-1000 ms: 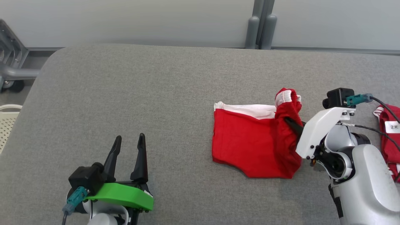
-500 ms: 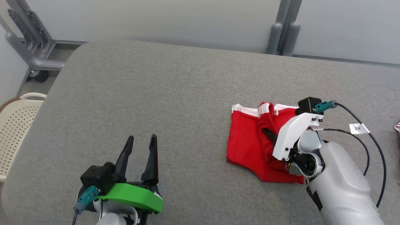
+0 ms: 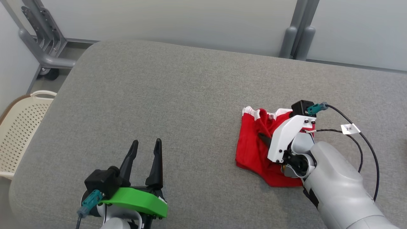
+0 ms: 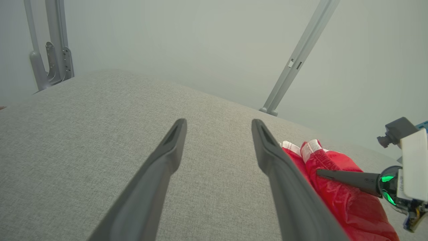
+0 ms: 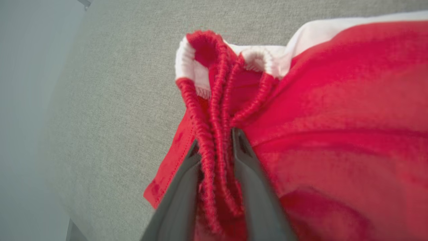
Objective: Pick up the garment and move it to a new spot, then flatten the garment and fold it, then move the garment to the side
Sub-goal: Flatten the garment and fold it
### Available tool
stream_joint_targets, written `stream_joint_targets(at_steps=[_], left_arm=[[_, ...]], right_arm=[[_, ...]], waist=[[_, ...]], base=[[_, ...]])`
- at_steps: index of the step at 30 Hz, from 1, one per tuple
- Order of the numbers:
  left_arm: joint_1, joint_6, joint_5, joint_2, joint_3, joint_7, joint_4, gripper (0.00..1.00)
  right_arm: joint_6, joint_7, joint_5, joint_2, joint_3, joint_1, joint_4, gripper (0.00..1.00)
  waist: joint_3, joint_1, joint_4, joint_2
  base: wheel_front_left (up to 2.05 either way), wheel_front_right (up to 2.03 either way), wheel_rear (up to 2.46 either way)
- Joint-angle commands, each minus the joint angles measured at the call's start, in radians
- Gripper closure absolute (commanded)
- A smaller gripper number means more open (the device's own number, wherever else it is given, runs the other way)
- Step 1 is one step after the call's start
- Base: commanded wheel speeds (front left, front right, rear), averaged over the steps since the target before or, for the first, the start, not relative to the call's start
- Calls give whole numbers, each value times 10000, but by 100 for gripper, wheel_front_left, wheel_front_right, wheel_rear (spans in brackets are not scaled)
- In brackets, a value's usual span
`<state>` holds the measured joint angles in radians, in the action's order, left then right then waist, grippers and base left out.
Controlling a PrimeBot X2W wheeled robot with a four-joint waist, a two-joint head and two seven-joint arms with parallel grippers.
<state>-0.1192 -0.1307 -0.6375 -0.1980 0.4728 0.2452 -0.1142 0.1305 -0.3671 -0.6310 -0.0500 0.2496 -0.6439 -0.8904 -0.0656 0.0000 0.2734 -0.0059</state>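
Observation:
The garment (image 3: pixel 252 149) is a pair of red shorts with a white side stripe, lying right of centre on the grey padded table (image 3: pixel 190 95). Its right part is pulled over leftward onto the rest. My right gripper (image 3: pixel 263 138) reaches over it from the right. In the right wrist view the gripper (image 5: pixel 215 138) has a bunched red fold (image 5: pixel 217 110) pinched between its two fingers. The left gripper (image 3: pixel 146 143) stands open over bare table at the lower left, well apart from the garment. The left wrist view shows its fingers spread (image 4: pixel 217 124) and the garment (image 4: pixel 337 197) to the right.
A cream perforated basket (image 3: pixel 19 127) stands off the table's left edge. A grey metal frame on wheels (image 3: pixel 41 41) sits at the far left corner. Grey posts (image 3: pixel 299 38) rise behind the table. A black cable with a white tag (image 3: pixel 348 128) loops by my right arm.
The head camera has swung, shifting the whole picture. My right gripper has carried the garment's right edge leftward over the rest, so the garment looks narrower. The left gripper stays open.

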Motion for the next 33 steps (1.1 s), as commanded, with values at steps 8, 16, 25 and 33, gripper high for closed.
stream_joint_targets(at_steps=[8,16,25,33], left_arm=[[-147,14,-88,-20,-49,57,-23,0],[-45,-108,-98,-90,-91,81,56,0],[98,-262,-91,-231,-133,20,298,0],[236,-447,48,-345,-59,-114,578,0]], right_arm=[[4,796,-1045,-24,1081,-572,-298,0],[4,1369,-1901,-28,1896,-891,113,0],[4,2538,-1047,-45,1266,-1311,57,0],[4,2767,-167,-711,62,-458,1225,0]], waist=[[-16,0,-93,59],[30,0,-397,59],[57,0,-867,59],[127,0,-1527,59]], base=[[0,0,0],[0,0,0],[0,0,0],[0,0,0]])
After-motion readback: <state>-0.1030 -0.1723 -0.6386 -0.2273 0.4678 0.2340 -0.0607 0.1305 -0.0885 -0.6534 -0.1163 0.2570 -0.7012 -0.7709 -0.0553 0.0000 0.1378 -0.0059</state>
